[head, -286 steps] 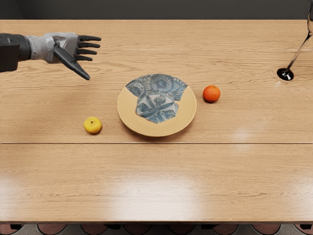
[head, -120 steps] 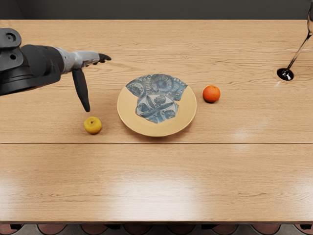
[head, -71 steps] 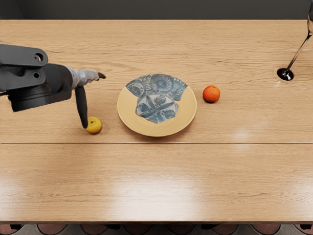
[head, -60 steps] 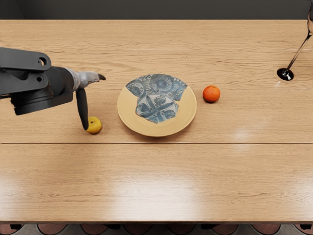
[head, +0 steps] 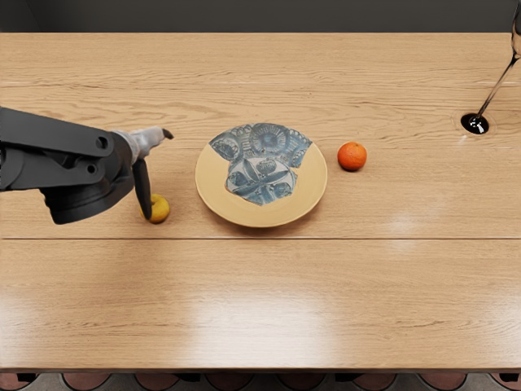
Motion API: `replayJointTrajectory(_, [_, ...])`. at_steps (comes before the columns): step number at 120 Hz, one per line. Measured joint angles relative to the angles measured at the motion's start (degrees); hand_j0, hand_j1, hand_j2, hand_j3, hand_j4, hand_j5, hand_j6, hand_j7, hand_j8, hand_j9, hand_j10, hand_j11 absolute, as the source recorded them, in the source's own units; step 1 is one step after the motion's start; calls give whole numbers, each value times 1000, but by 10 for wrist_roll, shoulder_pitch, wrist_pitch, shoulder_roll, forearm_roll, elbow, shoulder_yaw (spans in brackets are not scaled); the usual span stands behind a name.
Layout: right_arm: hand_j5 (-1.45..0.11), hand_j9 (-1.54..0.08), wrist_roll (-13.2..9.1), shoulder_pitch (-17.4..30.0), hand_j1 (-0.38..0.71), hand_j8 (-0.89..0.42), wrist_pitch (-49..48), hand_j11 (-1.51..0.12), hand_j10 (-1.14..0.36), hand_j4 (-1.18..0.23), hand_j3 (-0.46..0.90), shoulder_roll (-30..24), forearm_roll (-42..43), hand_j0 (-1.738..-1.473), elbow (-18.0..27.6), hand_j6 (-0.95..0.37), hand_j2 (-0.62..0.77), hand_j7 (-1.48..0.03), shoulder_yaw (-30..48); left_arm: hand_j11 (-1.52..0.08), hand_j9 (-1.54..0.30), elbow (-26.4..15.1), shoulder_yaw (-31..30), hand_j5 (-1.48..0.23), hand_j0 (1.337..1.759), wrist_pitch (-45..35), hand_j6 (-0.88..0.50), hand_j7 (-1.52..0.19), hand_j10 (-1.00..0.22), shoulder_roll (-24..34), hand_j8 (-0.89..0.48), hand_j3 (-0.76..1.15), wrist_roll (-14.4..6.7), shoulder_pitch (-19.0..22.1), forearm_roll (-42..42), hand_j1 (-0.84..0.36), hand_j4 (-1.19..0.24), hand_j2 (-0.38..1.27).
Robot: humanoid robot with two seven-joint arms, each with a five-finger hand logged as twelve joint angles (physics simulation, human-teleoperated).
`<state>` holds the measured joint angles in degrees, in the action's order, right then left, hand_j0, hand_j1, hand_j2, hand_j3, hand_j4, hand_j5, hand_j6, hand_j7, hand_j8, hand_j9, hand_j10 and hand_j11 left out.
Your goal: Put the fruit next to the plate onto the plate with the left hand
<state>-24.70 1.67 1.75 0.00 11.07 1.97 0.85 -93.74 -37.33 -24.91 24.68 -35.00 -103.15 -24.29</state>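
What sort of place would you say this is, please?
Probably a dining setting, rendered in a simulator: a long wooden table carries a patterned plate, with a yellow fruit and an orange at its sides, and a wine glass stands at the far right edge.

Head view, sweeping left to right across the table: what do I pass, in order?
left arm → yellow fruit → plate → orange fruit → wine glass
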Motion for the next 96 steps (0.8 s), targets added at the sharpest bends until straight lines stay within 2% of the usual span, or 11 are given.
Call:
replayJointTrajectory(36, [0,0,0,0,-349,-1,0,0,-1,-1,0,0,0,-1658,0,-2,0,0,0,-229,-229,3,-3,-229,1658,-23,-178,-229,-177,-18,-177,0,0,29,-3,139,-177,36])
replayJointTrajectory(96, [0,0,0,0,-349,-1,0,0,-1,-1,0,0,0,-1658,0,-2,1,0,0,-264,-264,22,-3,-264,1658,-71,-204,-264,-204,-34,-204,0,0,69,-26,106,-204,42])
